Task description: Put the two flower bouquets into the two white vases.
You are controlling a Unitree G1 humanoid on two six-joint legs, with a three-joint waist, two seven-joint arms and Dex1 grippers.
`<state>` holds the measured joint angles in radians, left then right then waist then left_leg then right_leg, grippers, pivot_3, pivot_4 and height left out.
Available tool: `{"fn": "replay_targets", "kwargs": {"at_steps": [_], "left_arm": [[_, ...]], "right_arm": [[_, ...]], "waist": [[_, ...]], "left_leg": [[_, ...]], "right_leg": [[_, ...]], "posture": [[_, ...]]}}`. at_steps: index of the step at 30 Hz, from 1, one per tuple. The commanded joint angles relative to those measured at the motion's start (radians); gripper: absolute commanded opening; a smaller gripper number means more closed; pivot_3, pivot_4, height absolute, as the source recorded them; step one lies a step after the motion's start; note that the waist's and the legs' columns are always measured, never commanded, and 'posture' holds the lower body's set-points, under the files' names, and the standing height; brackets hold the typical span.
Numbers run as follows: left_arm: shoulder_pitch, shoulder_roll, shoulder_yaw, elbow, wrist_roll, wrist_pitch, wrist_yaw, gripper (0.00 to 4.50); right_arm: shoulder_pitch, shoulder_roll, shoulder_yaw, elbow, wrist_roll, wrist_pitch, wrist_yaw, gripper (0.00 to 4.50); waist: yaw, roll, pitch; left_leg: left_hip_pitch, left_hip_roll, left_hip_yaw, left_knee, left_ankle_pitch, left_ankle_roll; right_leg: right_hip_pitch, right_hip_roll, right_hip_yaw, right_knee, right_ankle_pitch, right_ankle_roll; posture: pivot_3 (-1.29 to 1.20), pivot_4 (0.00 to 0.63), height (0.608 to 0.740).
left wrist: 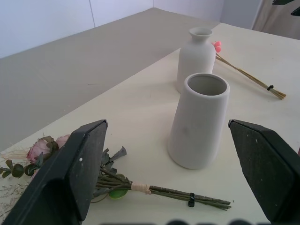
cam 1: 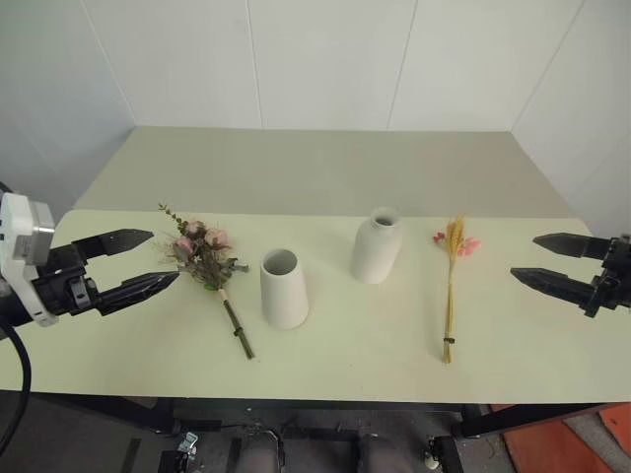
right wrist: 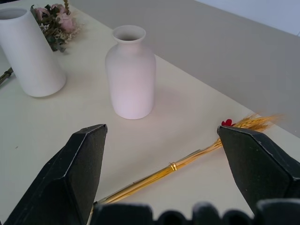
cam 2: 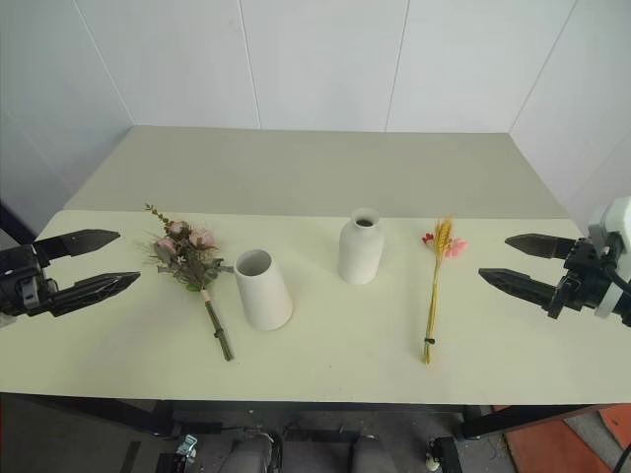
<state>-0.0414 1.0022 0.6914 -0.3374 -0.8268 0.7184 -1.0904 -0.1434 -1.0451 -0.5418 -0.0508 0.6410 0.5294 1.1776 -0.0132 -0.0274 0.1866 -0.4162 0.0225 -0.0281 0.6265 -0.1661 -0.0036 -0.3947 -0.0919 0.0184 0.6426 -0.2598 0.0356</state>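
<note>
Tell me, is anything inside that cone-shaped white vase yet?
Empty. The cone vase stands upright with a bare, open mouth, and the rose bouquet lies flat on the table beside it.

No readable text, label, brand, number or sign on anything in view

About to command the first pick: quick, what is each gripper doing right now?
Left gripper: open, holding nothing, beside the rose bouquet.
Right gripper: open, holding nothing, beside the wheat-like bundle.
</note>
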Motion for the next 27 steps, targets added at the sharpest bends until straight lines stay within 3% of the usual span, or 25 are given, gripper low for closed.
{"fn": "replay_targets", "kwargs": {"at_steps": [1,19,27], "left_arm": [[0.001,0.005,0.032,-0.017,-0.008,-0.025,0.002,4.50],[-0.002,-0.007,0.028,-0.025,-0.024,-0.028,0.006,4.50],[-0.085,0.002,-0.060,-0.006,-0.057,-0.030,-0.023,4.50]], "right_arm": [[-0.007,-0.008,-0.031,-0.009,0.000,-0.030,0.001,4.45],[-0.032,-0.017,0.007,0.009,-0.041,-0.036,-0.036,4.45],[-0.116,-0.072,0.189,-0.067,-0.006,0.374,-0.198,4.45]], "waist": [[0.000,0.000,0.000],[0.000,0.000,0.000],[0.000,0.000,0.000]], "left_leg": [[0.000,0.000,0.000,0.000,0.000,0.000],[0.000,0.000,0.000,0.000,0.000,0.000],[-0.001,0.001,0.001,0.000,0.000,0.000]], "right_leg": [[0.000,0.000,0.000,0.000,0.000,0.000],[0.000,0.000,0.000,0.000,0.000,0.000],[-0.002,0.000,0.001,0.000,0.000,-0.001]], "posture": [[0.00,0.150,0.740],[0.00,0.150,0.740],[0.00,0.150,0.740]]}}
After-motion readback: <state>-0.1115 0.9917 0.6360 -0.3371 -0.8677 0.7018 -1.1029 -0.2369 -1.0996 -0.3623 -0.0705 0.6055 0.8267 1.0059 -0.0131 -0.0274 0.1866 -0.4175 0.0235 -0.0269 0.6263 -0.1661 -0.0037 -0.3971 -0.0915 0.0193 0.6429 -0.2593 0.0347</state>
